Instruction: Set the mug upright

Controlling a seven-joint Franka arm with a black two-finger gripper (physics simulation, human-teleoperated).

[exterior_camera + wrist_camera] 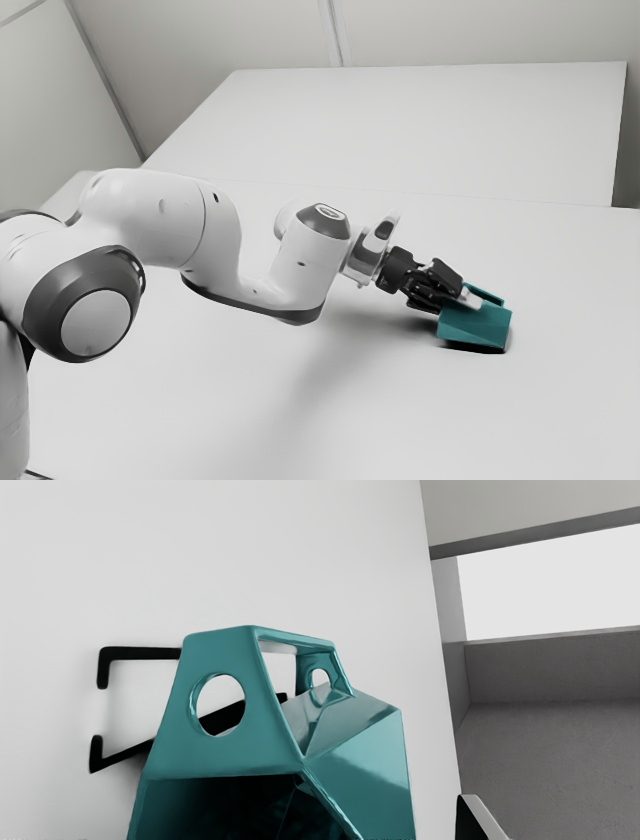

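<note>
The teal, faceted mug (475, 325) rests on its side on the table towards the exterior view's right, with its handle on the upper side. My gripper (462, 294) is over the mug's near end, its fingers apart. From the wrist, the mug (360, 760) shows a framed part with round holes and a dark hollow facing the hand. The gripper (320, 825) has one finger (482, 822) beside the mug with a gap between them; the other finger is hidden by the mug.
The white table (300, 400) extends around the mug, and another white surface (420, 120) stands behind it. Thin black bracket-like shapes (142, 653) lie beyond the mug in the wrist view. A grey wall (540, 670) stands past the table's edge.
</note>
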